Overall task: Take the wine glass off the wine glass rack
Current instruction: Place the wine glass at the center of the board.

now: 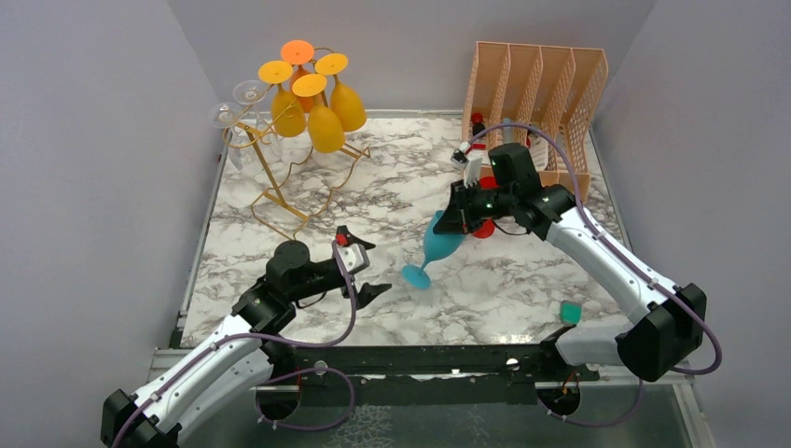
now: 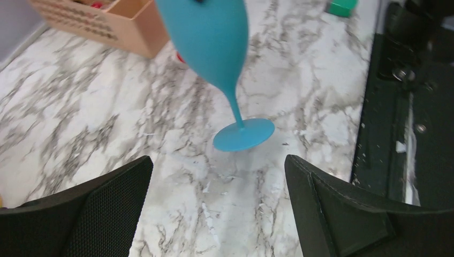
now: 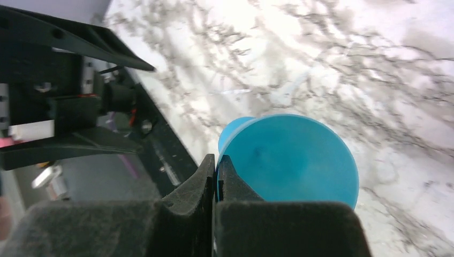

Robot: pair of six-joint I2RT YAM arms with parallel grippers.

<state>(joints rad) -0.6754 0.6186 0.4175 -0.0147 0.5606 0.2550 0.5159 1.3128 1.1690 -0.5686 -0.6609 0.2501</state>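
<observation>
Blue wine glass (image 1: 441, 243): off rack, centre of frame, tilted, foot toward lower left and low over marble table (image 1: 392, 182); contact with table unclear.
Right gripper (image 1: 464, 217): fingers pressed together, pinching glass rim.
Left gripper (image 1: 378, 268): fingers spread wide, holding nothing, just left of glass foot.
Gold wire rack (image 1: 265, 164): upper left, well apart from blue glass; orange glasses (image 1: 312, 103) and clear glasses (image 1: 238, 107) hang from it upside down.
Peach file organiser (image 1: 536, 84): upper right.
Green block (image 1: 570, 312): lower right.

Four orange-yellow glasses (image 1: 326, 129), two clear glasses (image 1: 250, 91), one teal glass (image 1: 443, 245), one rack (image 1: 276, 193), one organiser (image 1: 536, 79).
</observation>
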